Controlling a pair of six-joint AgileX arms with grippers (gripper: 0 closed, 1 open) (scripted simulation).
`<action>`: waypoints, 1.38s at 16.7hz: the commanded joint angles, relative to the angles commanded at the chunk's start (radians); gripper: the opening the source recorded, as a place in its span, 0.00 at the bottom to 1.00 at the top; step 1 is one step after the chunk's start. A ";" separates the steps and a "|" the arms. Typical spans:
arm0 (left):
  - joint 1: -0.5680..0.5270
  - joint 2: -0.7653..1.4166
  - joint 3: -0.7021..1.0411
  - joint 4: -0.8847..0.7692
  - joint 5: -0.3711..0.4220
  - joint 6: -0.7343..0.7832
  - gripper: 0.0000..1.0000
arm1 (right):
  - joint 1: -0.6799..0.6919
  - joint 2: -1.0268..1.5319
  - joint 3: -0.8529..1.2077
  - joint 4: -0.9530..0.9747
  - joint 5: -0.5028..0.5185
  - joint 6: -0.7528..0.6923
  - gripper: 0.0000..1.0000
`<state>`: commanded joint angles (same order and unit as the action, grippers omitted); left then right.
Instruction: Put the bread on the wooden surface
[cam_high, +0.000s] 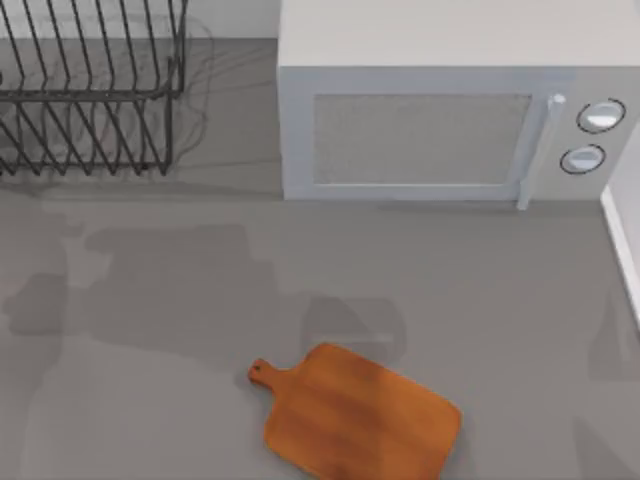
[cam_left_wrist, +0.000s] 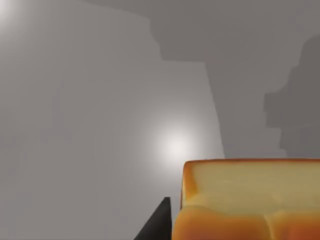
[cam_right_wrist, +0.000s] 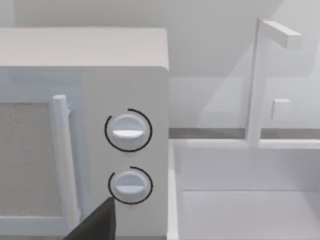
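The bread (cam_left_wrist: 250, 200), a golden-yellow piece, hangs close to the camera in the left wrist view above the grey countertop (cam_left_wrist: 100, 125). My left gripper (cam_left_wrist: 240, 232) is shut on it, with one dark finger (cam_left_wrist: 159, 222) showing beside its edge. The wooden surface (cam_high: 355, 415), an orange-brown cutting board with a short handle (cam_high: 262, 373), lies flat at the front centre of the table in the top view, with nothing on it. My right gripper (cam_right_wrist: 97, 222) is parked facing the microwave's two knobs (cam_right_wrist: 128, 131).
A white microwave (cam_high: 430, 110) stands at the back centre and right. A black wire dish rack (cam_high: 90, 90) stands at the back left. A white sink (cam_right_wrist: 250, 200) with a tap (cam_right_wrist: 260, 80) lies to the right of the microwave.
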<state>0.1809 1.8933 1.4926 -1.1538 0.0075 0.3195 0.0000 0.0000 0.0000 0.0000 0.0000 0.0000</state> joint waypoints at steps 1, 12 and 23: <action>-0.020 0.006 0.004 -0.001 0.000 -0.021 0.00 | 0.000 0.000 0.000 0.000 0.000 0.000 1.00; -0.747 0.078 -0.005 0.029 -0.004 -0.851 0.00 | 0.000 0.000 0.000 0.000 0.000 0.000 1.00; -1.108 0.044 -0.048 0.091 -0.016 -1.227 0.00 | 0.000 0.000 0.000 0.000 0.000 0.000 1.00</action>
<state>-0.9270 1.9377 1.4444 -1.0623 -0.0081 -0.9073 0.0000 0.0000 0.0000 0.0000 0.0000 0.0000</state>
